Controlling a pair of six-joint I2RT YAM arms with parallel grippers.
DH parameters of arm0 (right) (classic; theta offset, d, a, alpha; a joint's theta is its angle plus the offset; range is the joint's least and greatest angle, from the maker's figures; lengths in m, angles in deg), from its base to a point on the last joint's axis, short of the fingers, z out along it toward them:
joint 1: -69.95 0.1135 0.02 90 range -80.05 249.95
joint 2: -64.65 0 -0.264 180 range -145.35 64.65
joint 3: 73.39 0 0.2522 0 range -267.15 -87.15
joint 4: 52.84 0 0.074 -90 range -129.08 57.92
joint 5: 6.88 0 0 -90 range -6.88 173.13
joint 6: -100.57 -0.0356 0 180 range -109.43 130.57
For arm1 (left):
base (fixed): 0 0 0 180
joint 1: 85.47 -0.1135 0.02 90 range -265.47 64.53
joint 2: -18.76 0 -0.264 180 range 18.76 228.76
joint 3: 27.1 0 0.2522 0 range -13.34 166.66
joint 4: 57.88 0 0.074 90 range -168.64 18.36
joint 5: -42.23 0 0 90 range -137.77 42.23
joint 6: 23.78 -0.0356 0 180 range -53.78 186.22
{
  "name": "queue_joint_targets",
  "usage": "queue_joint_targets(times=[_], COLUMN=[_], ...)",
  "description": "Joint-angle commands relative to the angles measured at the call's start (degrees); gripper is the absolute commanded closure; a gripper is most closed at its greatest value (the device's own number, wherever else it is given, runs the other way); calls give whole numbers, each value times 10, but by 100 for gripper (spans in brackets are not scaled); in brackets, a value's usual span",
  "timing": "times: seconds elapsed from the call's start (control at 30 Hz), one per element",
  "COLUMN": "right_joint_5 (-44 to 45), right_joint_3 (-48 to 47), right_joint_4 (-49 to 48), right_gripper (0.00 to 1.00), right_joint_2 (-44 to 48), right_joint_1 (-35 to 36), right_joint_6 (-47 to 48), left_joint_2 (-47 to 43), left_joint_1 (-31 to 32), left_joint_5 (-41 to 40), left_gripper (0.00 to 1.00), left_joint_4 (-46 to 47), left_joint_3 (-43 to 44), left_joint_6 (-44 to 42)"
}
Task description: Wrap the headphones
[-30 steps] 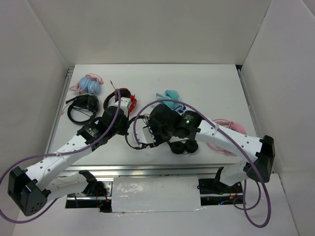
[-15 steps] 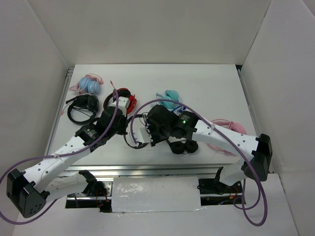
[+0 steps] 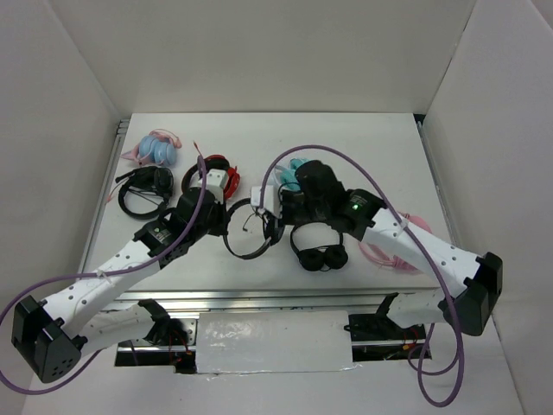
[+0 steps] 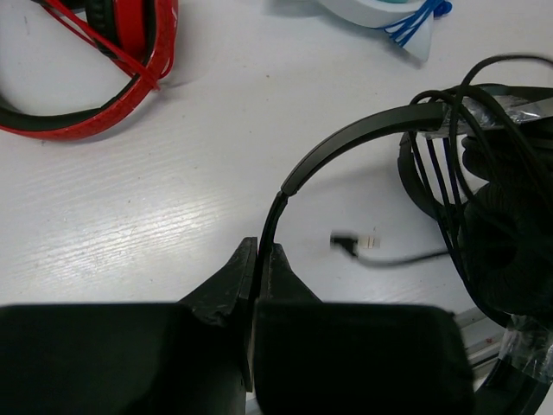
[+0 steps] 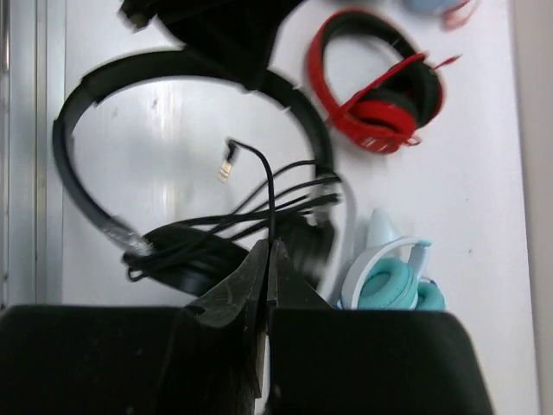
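The headphones (image 3: 244, 255), black with a slim headband, are held up above the table's middle front. My left gripper (image 3: 223, 223) is shut on the thin headband (image 4: 346, 138), as the left wrist view (image 4: 263, 252) shows. The long black cable (image 4: 436, 164) is looped several times around the earcups, and its plug (image 4: 354, 240) hangs loose in the air. My right gripper (image 3: 270, 210) is shut on a strand of the cable (image 5: 270, 199), seen in the right wrist view (image 5: 270, 249), with the plug (image 5: 226, 164) hanging beyond it.
A cable-less black pair with fat earcups (image 3: 320, 256) lies just under the right arm. Red headphones (image 3: 214, 173), a teal pair (image 3: 298, 169), a pink pair (image 3: 393, 238), a blue-pink pair (image 3: 155, 147) and a black mic headset (image 3: 143, 190) lie around.
My right gripper has moved back and up, pulling the cable with it. The headband loop now shows in the open. The left gripper keeps its hold, barely moved.
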Motion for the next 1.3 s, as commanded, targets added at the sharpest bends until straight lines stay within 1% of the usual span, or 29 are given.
queue_joint_targets(times=[0.0,0.03,0.07,0.1,0.13,0.17,0.2,0.3,0.33,0.37,0.4,0.43,0.47,0.53,0.63,0.7,0.87,0.9,0.93,1.07,1.1,1.13,1.17,1.2,1.27], right_joint_5=[-133,-150,-159,-160,-161,-164,-183,-207,-207,-201,-186,-161,-139,-119,-98,-91,-92,-88,-86,-123,-129,-131,-136,-142,-159], right_joint_3=[33,41,47,53,53,55,54,49,55,63,81,89,95,93,107,142,234,245,262,270,271,271,271,268,267], right_joint_4=[-165,-193,-243,-261,-281,-303,-334,-395,-419,-475,-500,-519,-537,-522,-513,-523,-566,-577,-584,-591,-598,-601,-608,-610,-624], right_gripper=[100,100,100,100,100,100,100,100,100,100,100,100,100,100,100,100,98,98,97,85,81,74,74,71,60], right_joint_2=[67,72,74,74,70,67,56,31,28,25,19,15,6,-6,-8,1,25,27,29,18,15,14,12,7,2], right_joint_1=[-61,-75,-85,-107,-118,-131,-147,-222,-233,-247,-256,-278,-288,-311,-314,-314,-306,-305,-302,-294,-291,-286,-279,-276,-269], right_joint_6=[-76,-94,-133,-151,-194,-217,-236,-333,-388,-420,-444,-496,-519,-549,-578,-593,-649,-658,-661,-673,-673,-673,-670,-666,-664], left_joint_2=[-12,-12,-15,-18,-23,-26,-29,-45,-53,-57,-62,-71,-76,-89,-104,-109,-102,-92,-87,-43,-34,-27,-13,-5,11], left_joint_1=[4,5,7,10,17,20,24,41,47,49,50,55,56,59,59,59,58,58,58,58,58,58,58,58,58], left_joint_5=[35,46,57,63,75,83,84,87,88,94,93,94,97,95,88,68,19,6,3,-23,-25,-27,-31,-36,-42], left_gripper=[100,100,100,100,100,100,100,100,100,100,100,100,100,100,100,100,100,100,100,100,100,100,100,100,100], left_joint_4=[48,50,52,56,59,62,62,68,74,77,79,80,80,77,69,63,29,23,19,-7,-13,-17,-23,-27,-36], left_joint_3=[-4,-6,-13,-16,-22,-25,-27,-40,-44,-47,-48,-48,-48,-42,-32,-25,44,74,90,197,216,244,255,269,300], left_joint_6=[-9,-15,-22,-27,-36,-41,-44,-53,-54,-57,-57,-58,-61,-62,-59,-46,-18,-16,-22,-40,-44,-48,-49,-51,-51])
